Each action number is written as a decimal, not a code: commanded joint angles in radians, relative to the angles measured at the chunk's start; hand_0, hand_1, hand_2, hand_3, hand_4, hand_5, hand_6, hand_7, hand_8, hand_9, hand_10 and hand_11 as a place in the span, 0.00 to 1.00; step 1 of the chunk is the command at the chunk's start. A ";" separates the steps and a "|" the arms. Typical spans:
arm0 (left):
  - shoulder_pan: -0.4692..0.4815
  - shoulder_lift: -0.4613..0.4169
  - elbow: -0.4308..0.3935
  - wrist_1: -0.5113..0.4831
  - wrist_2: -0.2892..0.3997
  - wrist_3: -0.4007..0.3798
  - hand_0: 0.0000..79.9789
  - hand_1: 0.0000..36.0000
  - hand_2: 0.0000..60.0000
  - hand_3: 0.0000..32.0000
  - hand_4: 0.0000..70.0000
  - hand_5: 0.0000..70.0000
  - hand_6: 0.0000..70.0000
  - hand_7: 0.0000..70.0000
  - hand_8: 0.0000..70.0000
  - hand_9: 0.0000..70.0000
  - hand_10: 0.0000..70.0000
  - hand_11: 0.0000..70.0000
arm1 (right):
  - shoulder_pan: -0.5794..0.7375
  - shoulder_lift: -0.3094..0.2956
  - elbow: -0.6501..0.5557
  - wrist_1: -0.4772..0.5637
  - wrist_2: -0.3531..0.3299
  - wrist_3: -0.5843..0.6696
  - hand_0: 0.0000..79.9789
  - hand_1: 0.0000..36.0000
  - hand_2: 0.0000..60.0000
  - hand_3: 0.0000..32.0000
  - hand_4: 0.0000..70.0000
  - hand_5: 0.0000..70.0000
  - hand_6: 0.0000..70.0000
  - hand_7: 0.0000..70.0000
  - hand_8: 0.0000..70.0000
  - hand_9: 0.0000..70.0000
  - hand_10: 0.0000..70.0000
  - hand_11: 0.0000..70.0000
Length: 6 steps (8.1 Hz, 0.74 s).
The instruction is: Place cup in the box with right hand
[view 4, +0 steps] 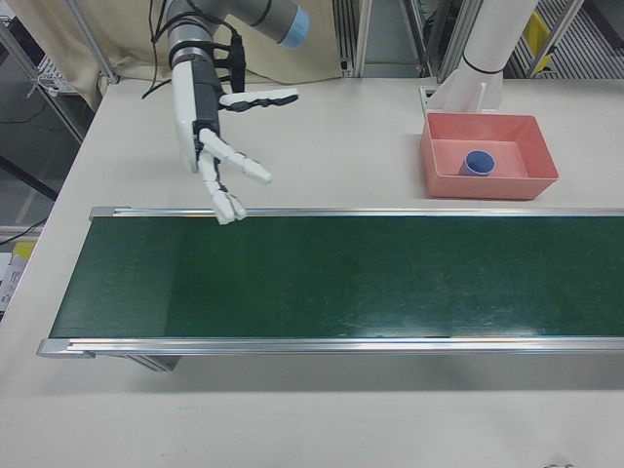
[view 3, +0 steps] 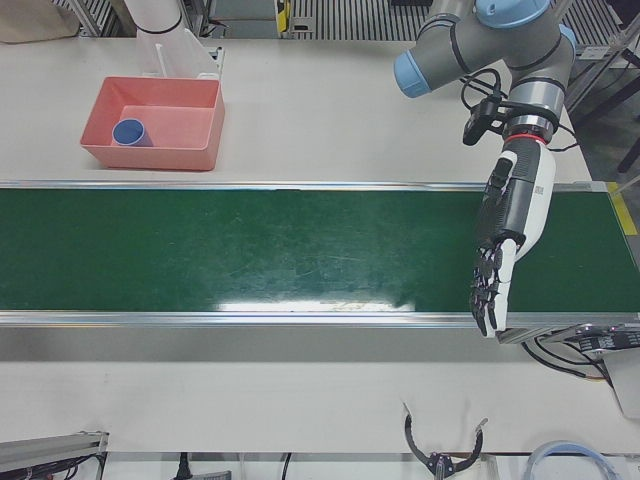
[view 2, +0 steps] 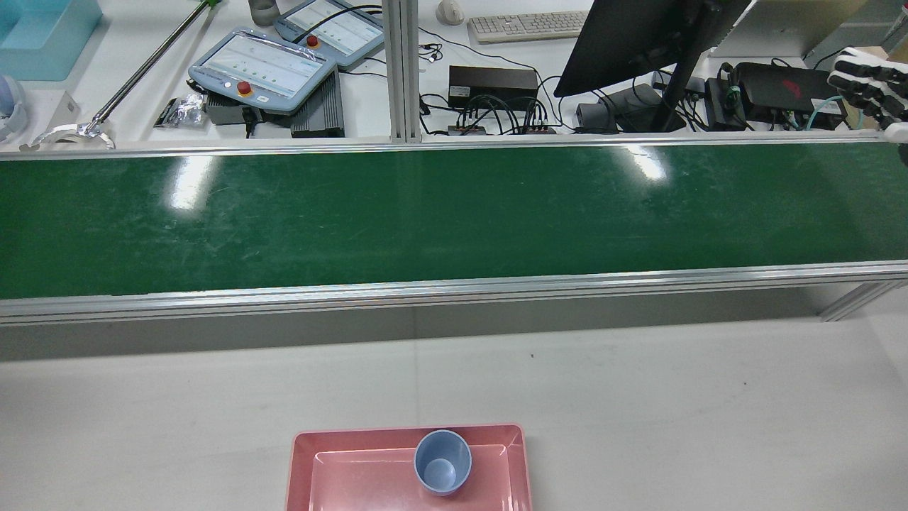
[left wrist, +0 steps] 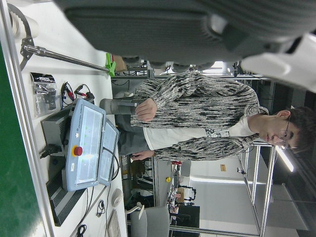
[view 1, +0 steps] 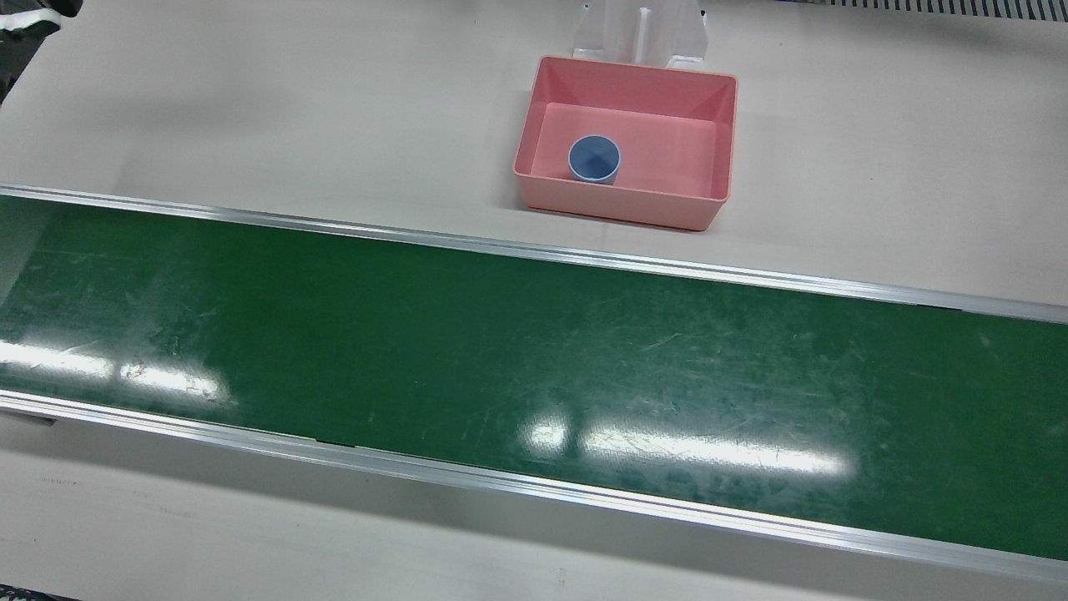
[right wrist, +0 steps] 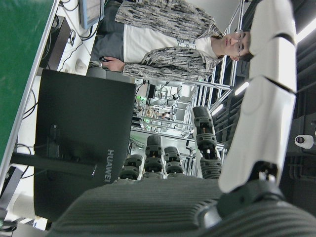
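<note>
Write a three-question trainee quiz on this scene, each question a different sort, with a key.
1. True or false: the blue cup stands upright inside the pink box.
2. Multiple choice: the right hand is A) open, holding nothing; B) closed on the cup; C) resting inside the box.
3. Fill in: the left hand hangs above the green ____.

Key: 1 true; 2 A; 3 belt.

Pale table [view 1: 250,108] carries pink box [view 1: 705,204] near robot-side edge, centre; green conveyor belt [view 1: 501,359] spans its length.
</note>
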 commanded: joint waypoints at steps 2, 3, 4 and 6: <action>0.000 0.000 0.001 0.000 0.000 0.000 0.00 0.00 0.00 0.00 0.00 0.00 0.00 0.00 0.00 0.00 0.00 0.00 | 0.149 -0.171 -0.303 0.411 -0.096 0.056 0.68 0.38 0.04 0.00 0.29 0.09 0.08 0.25 0.16 0.28 0.09 0.15; 0.000 0.001 0.001 0.000 0.000 0.000 0.00 0.00 0.00 0.00 0.00 0.00 0.00 0.00 0.00 0.00 0.00 0.00 | 0.174 -0.174 -0.371 0.451 -0.097 0.057 0.67 0.41 0.09 0.00 0.30 0.09 0.09 0.27 0.17 0.29 0.09 0.16; 0.000 0.001 0.001 0.000 0.000 0.000 0.00 0.00 0.00 0.00 0.00 0.00 0.00 0.00 0.00 0.00 0.00 0.00 | 0.182 -0.174 -0.401 0.503 -0.097 0.057 0.68 0.37 0.00 0.00 0.33 0.09 0.09 0.27 0.17 0.29 0.09 0.16; 0.000 0.001 0.002 -0.002 0.000 0.000 0.00 0.00 0.00 0.00 0.00 0.00 0.00 0.00 0.00 0.00 0.00 0.00 | 0.199 -0.177 -0.389 0.504 -0.100 0.057 0.67 0.46 0.14 0.00 0.31 0.10 0.09 0.29 0.17 0.30 0.10 0.17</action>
